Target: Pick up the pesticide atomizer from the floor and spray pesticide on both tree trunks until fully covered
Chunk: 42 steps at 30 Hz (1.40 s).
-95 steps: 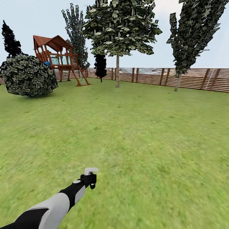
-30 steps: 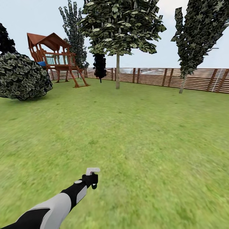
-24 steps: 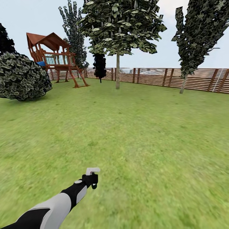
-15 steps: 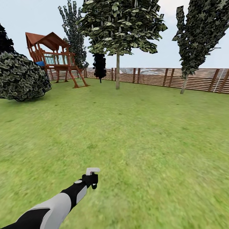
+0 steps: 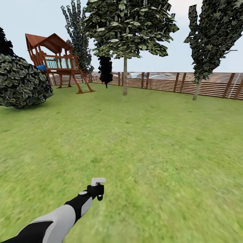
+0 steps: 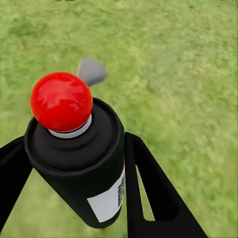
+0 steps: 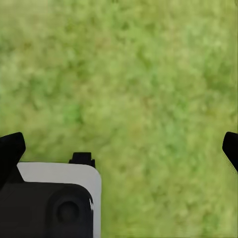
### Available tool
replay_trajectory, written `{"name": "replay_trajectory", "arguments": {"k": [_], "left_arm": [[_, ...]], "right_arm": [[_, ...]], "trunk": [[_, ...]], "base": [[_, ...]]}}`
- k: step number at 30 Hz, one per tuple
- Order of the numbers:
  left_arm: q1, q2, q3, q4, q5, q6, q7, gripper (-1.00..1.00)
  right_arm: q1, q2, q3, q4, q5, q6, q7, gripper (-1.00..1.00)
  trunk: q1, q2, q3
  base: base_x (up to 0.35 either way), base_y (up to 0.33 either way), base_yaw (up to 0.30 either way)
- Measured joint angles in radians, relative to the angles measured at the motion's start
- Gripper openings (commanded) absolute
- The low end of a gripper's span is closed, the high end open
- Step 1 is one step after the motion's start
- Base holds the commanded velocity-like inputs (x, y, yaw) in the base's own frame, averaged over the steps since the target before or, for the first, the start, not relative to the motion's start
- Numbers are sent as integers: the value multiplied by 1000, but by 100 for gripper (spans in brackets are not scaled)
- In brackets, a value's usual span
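Observation:
The pesticide atomizer (image 5: 97,182) rides low over the lawn in the head view, its pale trigger head sticking up from my left gripper (image 5: 97,193). The left wrist view shows the atomizer's (image 6: 79,153) black body and red tip, with my left gripper (image 6: 74,166) shut on it, one black finger on each side. A leafy tree stands far ahead by the fence, its bare trunk (image 5: 125,76) straight and grey-brown. Farther right, a second tree has a slanted trunk (image 5: 196,89). My right gripper (image 7: 121,148) hangs open over bare grass.
A brown slatted fence (image 5: 162,81) closes the far side of the lawn. A wooden playset (image 5: 55,62) and a large round bush (image 5: 22,82) stand at the left. A dark narrow cypress (image 5: 106,69) rises beside the central trunk. Open grass stretches from me to the trees.
The whole view has drifted: bush and playset slid left, the right tree slid right, as the camera advanced. My left arm keeps the same pose with the atomizer.

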State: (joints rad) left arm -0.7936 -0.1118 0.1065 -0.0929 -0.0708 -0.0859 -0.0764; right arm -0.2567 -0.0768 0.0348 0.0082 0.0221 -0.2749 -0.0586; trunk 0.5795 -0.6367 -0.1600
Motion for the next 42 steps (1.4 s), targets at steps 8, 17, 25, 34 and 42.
{"name": "replay_trajectory", "arguments": {"k": [8, 17, 25, 34, 42], "left_arm": [[0, 0, 0, 0, 0, 0, 0, -100], [0, 0, 0, 0, -1, 0, 0, -100], [0, 0, 0, 0, -1, 0, 0, -100], [0, 0, 0, 0, -1, 0, 0, -100], [0, 0, 0, 0, -1, 0, 0, -100]], "right_arm": [[0, 0, 0, 0, 0, 0, 0, 100], [0, 1, 0, 0, 0, 0, 0, 100], [0, 2, 0, 0, 0, 0, 0, 100], [0, 2, 0, 0, 0, -1, 0, 100], [0, 2, -1, 0, 0, -2, 0, 100]], "trunk": [[0, 0, 0], [0, 0, 0], [0, 0, 0], [0, 0, 0], [0, 0, 0]], "base": [[350, 0, 0], [350, 0, 0], [350, 0, 0], [350, 0, 0], [350, 0, 0]]}}
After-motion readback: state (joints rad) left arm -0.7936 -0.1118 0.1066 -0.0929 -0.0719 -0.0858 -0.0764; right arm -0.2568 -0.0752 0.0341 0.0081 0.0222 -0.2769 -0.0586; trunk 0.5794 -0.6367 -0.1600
